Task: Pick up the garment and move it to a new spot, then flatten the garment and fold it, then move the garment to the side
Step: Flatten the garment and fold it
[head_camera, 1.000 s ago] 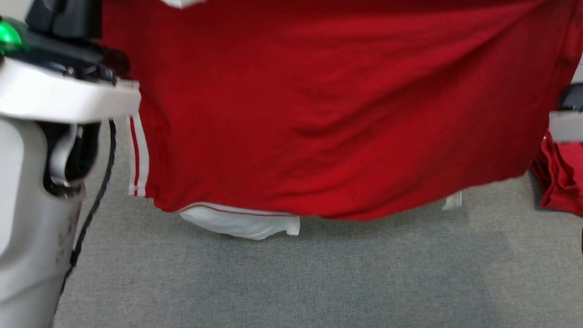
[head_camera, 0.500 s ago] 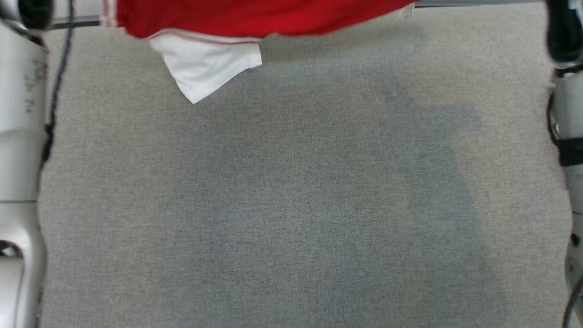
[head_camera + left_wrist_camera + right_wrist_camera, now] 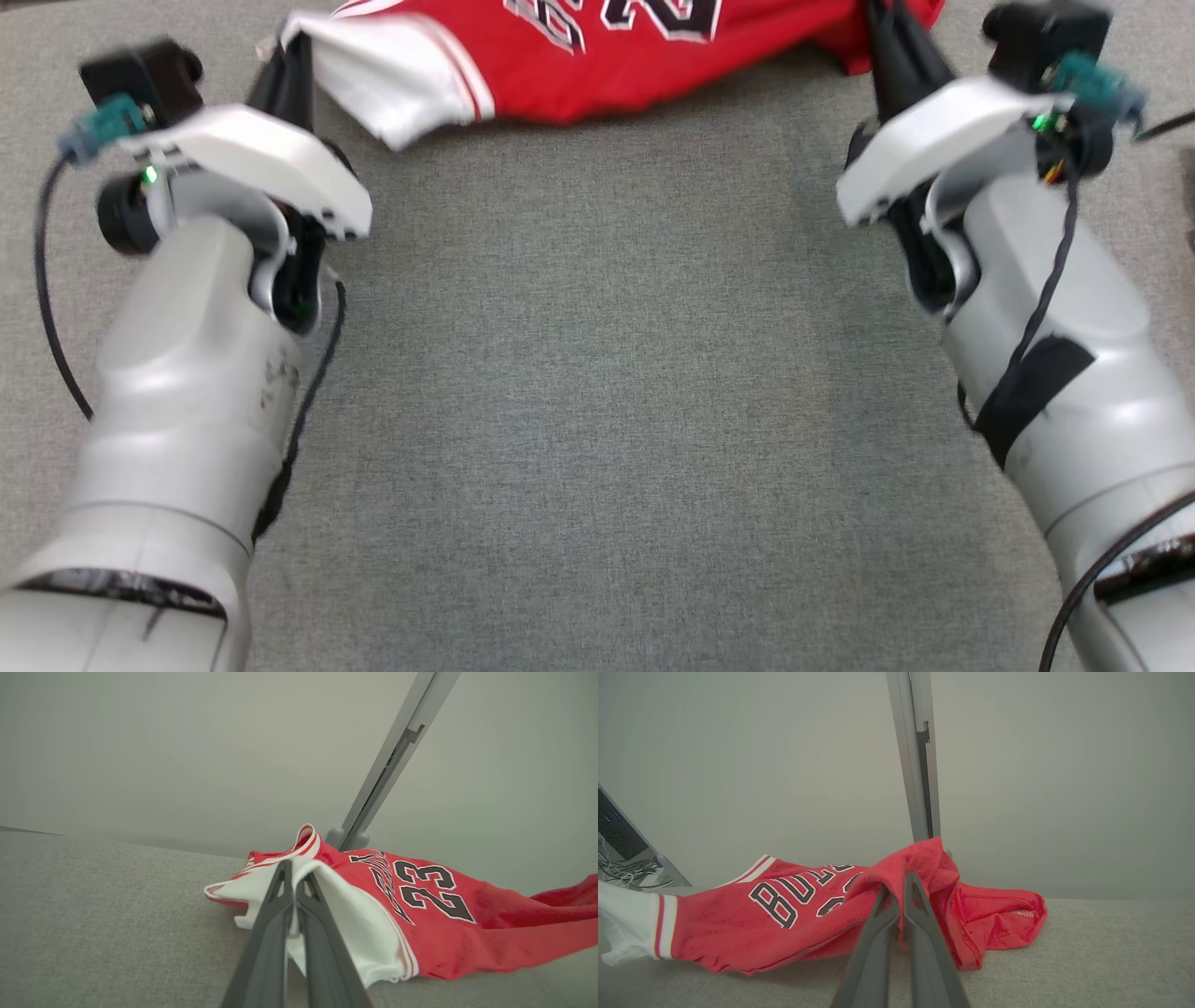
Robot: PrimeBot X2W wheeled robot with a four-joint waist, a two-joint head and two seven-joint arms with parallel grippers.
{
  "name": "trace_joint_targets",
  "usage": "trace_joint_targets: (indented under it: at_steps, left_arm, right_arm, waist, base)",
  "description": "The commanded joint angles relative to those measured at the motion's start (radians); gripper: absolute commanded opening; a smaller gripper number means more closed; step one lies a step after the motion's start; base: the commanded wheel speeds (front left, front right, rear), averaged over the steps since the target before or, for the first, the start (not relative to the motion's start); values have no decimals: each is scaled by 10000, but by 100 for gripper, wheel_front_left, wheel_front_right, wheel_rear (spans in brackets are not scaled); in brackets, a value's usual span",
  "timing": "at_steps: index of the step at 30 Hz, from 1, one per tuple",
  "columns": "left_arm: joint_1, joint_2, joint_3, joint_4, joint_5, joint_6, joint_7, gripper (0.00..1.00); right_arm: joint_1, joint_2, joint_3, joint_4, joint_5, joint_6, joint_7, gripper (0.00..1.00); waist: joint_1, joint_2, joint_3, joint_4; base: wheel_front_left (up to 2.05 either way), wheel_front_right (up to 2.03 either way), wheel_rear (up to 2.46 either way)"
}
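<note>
A grey woven cloth surface (image 3: 597, 420) stretches in front of me, flat and matte. On it, at the far edge of my head view, lies a rumpled red jersey (image 3: 653, 65), its black-and-white lettering facing up. It has a white sleeve (image 3: 401, 84) at my left end. Its right end is bunched into folds.

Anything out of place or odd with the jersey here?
The red jersey lies bunched and wrinkled, not flat, at the far edge of the grey surface, with the left gripper shut on its white sleeve and the right gripper shut on a red fold. No damage visible.
</note>
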Motion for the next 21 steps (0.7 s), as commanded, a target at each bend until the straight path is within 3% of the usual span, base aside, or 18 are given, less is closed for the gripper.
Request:
trace_joint_targets:
  at_steps: [1,6,16,17,21]
  left_arm:
    - [241,-15,61,-46,-182,-37,-62,0]
    - [1908,318,546,-1286,-295,-34,-74,0]
    - [7304,617,1826,-4974,284,-34,-69,0]
    - [7304,617,1826,-4974,284,-34,-69,0]
    - [9360,621,1852,-6735,557,258,-42,0]
  right_arm:
    - [296,-21,104,70,261,-4,-154,0]
    - [1868,-166,552,-288,1068,-4,-275,0]
    - [6696,-927,792,-3013,1778,-4,-280,0]
    - [6696,-927,792,-3013,1778,-4,-280,0]
    - [8394,-1188,565,-3943,1826,-4,-283,0]
  waist:
    - [0,0,-34,-9]
    - [0,0,-547,-11]
    - [0,0,-2485,76]
    - [0,0,-2485,76]
    - [0,0,-3064,239]
  base:
    - [0,0,0]
    - [0,0,0]
    - [0,0,0]
    - [0,0,0]
    - [0,0,0]
